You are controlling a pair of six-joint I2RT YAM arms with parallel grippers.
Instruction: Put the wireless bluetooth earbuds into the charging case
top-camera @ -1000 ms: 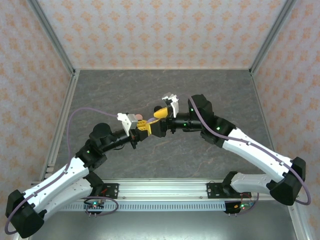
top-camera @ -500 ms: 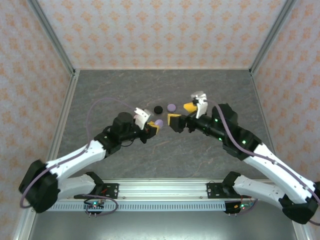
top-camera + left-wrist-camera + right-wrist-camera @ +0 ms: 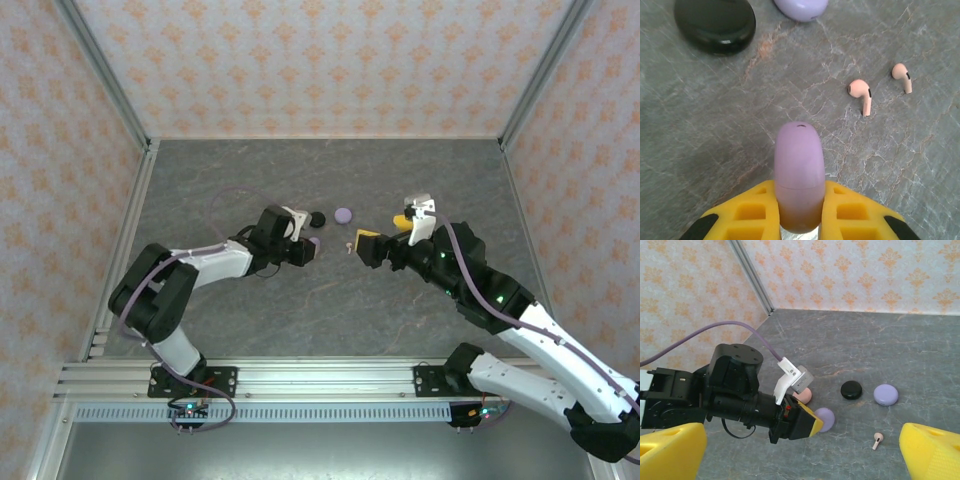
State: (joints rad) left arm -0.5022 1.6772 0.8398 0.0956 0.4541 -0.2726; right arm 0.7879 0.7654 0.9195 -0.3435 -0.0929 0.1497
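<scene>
Toward the table's (image 3: 700, 130) middle, the left gripper (image 3: 799, 202) is clamped on a lavender case (image 3: 799, 160) (lid apparently shut), two pink earbuds (image 3: 860, 93) lying just beside it toward the right edge. The right gripper (image 3: 802, 452) gapes wide; it should descend squarely over one bud's stem, pinching gently.

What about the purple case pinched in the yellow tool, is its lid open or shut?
Shut. The lavender case in the left tool is one smooth rounded shell with only a thin seam; no lid stands raised.
</scene>
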